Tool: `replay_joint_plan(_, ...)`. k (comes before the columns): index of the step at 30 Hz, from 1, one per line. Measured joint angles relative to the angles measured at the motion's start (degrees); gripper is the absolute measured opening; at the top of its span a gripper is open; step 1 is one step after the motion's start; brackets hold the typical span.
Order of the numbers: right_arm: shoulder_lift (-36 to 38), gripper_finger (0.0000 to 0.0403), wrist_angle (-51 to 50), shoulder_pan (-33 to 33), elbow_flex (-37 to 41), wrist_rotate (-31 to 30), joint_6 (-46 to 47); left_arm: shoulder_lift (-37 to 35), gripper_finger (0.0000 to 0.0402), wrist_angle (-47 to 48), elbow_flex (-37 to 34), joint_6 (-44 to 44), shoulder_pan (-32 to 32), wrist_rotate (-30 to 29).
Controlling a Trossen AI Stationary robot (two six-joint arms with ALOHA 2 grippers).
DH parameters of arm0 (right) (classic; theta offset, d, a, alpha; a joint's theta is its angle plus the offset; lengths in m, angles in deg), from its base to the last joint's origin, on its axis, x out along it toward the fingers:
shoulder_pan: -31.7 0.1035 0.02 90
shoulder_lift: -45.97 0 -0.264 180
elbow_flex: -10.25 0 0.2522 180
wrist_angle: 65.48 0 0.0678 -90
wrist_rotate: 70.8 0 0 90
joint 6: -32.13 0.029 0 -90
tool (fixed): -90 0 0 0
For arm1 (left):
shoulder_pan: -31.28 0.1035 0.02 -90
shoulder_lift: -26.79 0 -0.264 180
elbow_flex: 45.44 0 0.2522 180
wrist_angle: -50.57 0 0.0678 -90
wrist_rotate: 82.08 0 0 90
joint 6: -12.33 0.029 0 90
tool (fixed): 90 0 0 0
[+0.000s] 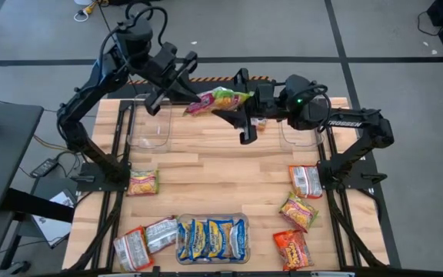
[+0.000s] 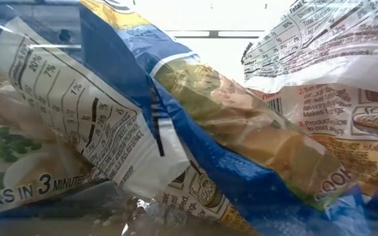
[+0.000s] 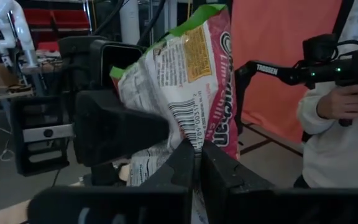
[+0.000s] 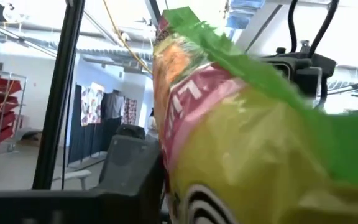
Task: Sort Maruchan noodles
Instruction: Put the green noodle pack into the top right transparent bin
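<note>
Blue-and-yellow noodle packets (image 2: 241, 151) press right up against the low camera, and their printing is legible in part: "OKS IN 3 MINUTE", a nutrition panel with percentages, and on a neighbouring packet "Total Carb" and numbered cooking directions.

Above the far middle of the bench (image 1: 221, 165), a green-and-pink Maruchan packet (image 1: 220, 99) hangs between both arms. The left pincer (image 3: 199, 163) is clamped tight on its lower edge, beside the barcode. The right pincer (image 1: 237, 117) sits at the packet's other side; its jaws stand apart, and whether they touch the wrapper cannot be told. In the left wrist view the wrapper reads "Lime Chili", with part of the brand name running beside it. The right arm bears "TROSSEN".

Risks, as judged:
- The hold is a thin pinch on crinkly film; a pull from the right pincer could slip or tear it.
- A drop from here may miss the clear bin at far left (image 1: 151, 123) and the clear bin at far right (image 1: 302, 132).
- Two pincers close together may collide.

Most remaining packets lie on the near half of the bench: a near bin of blue packets (image 1: 211, 238), silvery-ended ones (image 1: 144, 240) at near left, orange-red ones (image 1: 298, 211) at right. A person's hand (image 3: 335, 103) shows beyond the bench.
</note>
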Motion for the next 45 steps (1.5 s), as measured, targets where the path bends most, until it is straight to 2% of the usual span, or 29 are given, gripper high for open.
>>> replay_joint_plan(4,0.14,0.0125,-1.43,-0.02,-0.05,0.18,-0.02,0.00,0.0034,0.14,0.00,-4.44,-0.04,-1.76)
replay_joint_plan(11,2.08,0.0122,-9.13,0.00,0.04,-1.57,0.46,-1.74,0.0118,0.28,-0.02,-8.15,1.34,-2.44)
replay_joint_plan(14,4.46,0.0122,-15.44,-0.54,0.02,-4.25,0.46,-4.19,0.0157,0.82,-0.02,-8.09,3.72,-2.36)
replay_joint_plan(17,7.28,0.0122,-26.44,-2.55,0.02,-8.83,0.46,-7.58,0.0179,3.41,0.02,-8.03,6.30,-2.38)
replay_joint_plan(22,10.98,0.0122,-50.81,-9.19,0.00,-19.43,0.13,-14.12,0.0180,13.80,0.04,-4.07,8.45,-4.44)
replay_joint_plan(27,9.79,0.0122,-74.61,-18.78,0.00,-31.06,-3.11,-18.22,0.0172,24.87,0.09,-1.00,4.90,-11.53)
replay_joint_plan(30,7.60,0.0122,-85.14,-24.42,0.00,-35.17,-4.84,-18.98,0.0172,27.82,0.07,-1.00,1.74,-15.91)
replay_joint_plan(32,5.79,0.0122,-90.90,-27.51,0.00,-35.72,-4.97,-19.02,0.0172,28.50,0.07,-0.96,-0.09,-17.98)
replay_joint_plan(36,1.62,0.0122,-100.06,-31.55,0.00,-34.77,-4.92,-18.90,0.0172,28.87,0.07,-0.10,-2.16,-20.61)
replay_joint_plan(39,-0.12,0.0122,-102.21,-32.74,2.02,-34.77,-6.39,-18.33,0.0172,29.01,0.07,0.50,-3.30,-21.61)
replay_joint_plan(45,1.87,0.0122,-100.83,-33.72,13.96,-34.54,-8.56,-17.79,0.0172,31.10,0.00,0.13,-4.88,-21.89)
